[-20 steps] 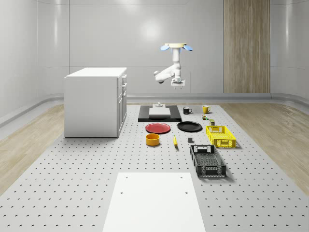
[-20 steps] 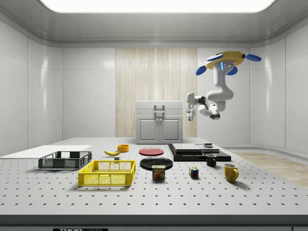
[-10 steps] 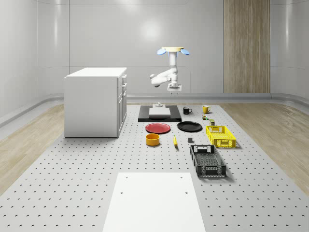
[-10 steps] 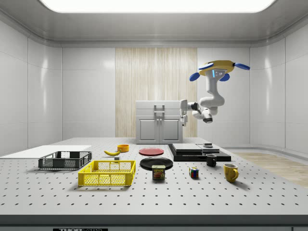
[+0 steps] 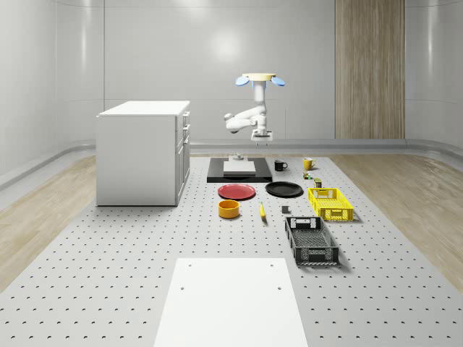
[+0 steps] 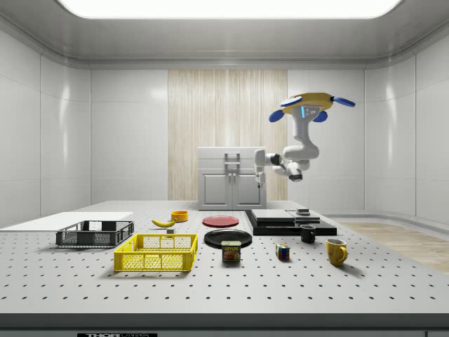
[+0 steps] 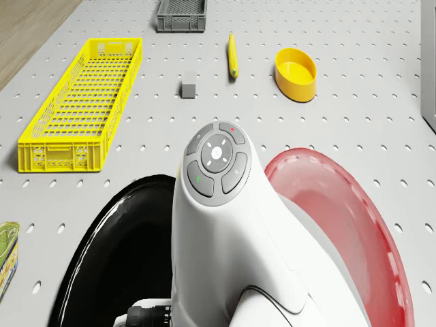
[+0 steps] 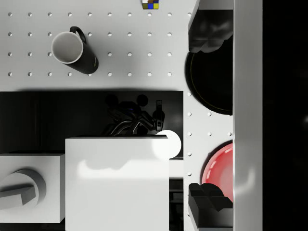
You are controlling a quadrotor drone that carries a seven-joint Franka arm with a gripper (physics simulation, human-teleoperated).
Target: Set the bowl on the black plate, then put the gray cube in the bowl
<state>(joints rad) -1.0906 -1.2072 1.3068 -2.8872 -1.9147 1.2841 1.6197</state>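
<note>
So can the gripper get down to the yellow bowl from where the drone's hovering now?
Probably not yet. The gripper hangs high over the black platform, and the bowl sits farther off, past the red plate. Nothing stands over the bowl.

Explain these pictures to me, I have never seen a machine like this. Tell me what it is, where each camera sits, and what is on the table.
It is a flying drone carrying a white arm that ends in a two-fingered hand. One picture looks down the whole table, one from its side, one from the drone, one from the wrist. The drone hovers over the table's far end, above a black slab. On the table lie a yellow bowl, black plate, red plate, gray cube, banana, yellow crate and black crate. The hand is open and holds nothing.
</note>
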